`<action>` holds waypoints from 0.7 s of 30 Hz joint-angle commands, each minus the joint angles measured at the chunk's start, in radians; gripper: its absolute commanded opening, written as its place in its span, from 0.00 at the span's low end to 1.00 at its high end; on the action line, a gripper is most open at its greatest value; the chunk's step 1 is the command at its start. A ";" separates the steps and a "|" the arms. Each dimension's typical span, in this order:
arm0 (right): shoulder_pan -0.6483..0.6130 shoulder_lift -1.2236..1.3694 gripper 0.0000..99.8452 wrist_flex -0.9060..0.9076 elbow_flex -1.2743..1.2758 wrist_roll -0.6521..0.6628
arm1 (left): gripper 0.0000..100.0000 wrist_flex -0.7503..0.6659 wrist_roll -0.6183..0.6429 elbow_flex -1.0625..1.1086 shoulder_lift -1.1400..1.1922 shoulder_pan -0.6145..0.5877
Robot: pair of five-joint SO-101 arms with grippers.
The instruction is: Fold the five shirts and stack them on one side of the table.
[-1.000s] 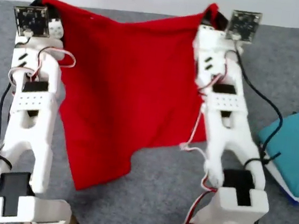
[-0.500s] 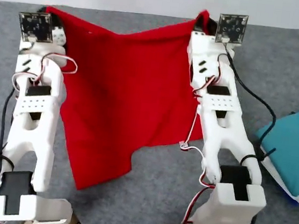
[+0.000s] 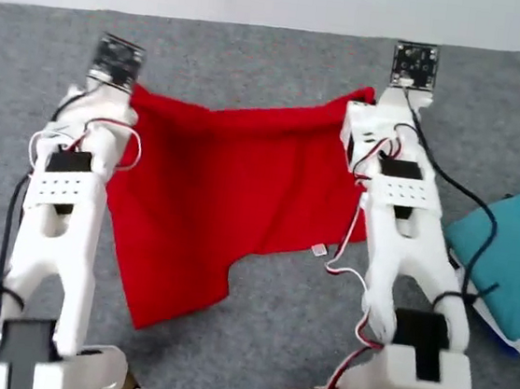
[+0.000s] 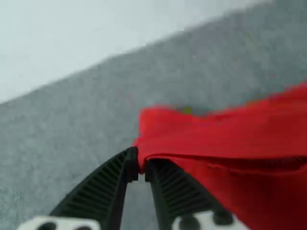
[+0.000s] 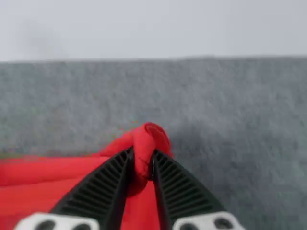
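Gripping the far corners of the red shirt (image 3: 222, 200), both arms hold its far edge stretched between them, probably so that the cloth folds evenly toward the near edge. The left gripper (image 4: 140, 165) is clamped on one corner and the right gripper (image 5: 142, 160) on the other. The rest of the shirt lies on the worktop (image 3: 284, 66) between the arms. A teal shirt (image 3: 515, 261) lies at the right edge, likely the stack.

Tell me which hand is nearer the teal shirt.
Right. The right hand pinches a red shirt corner on the side toward the teal shirt; the left hand pinches the opposite corner, farther off.
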 commanded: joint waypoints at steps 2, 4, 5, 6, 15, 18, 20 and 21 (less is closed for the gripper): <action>0.036 -0.145 0.01 0.171 0.011 0.009 | 0.00 0.350 -0.167 -0.048 -0.158 0.043; 0.038 -0.176 0.01 0.262 0.023 0.009 | 0.00 0.488 -0.255 -0.045 -0.186 0.061; 0.038 -0.188 0.01 0.306 0.026 0.009 | 0.00 0.559 -0.302 -0.045 -0.195 0.068; 0.038 -0.197 0.01 0.354 0.028 0.009 | 0.00 0.621 -0.351 -0.045 -0.204 0.072; 0.048 -0.232 0.01 0.665 0.029 0.009 | 0.00 1.000 -0.651 -0.048 -0.222 0.029; 0.050 -0.232 0.01 0.750 0.029 0.009 | 0.00 1.094 -0.709 -0.051 -0.222 0.025; 0.050 -0.229 0.01 0.786 0.029 0.009 | 0.00 1.171 -0.773 -0.051 -0.222 0.014; 0.051 -0.226 0.01 0.799 0.029 0.009 | 0.00 1.208 -0.809 -0.053 -0.222 0.008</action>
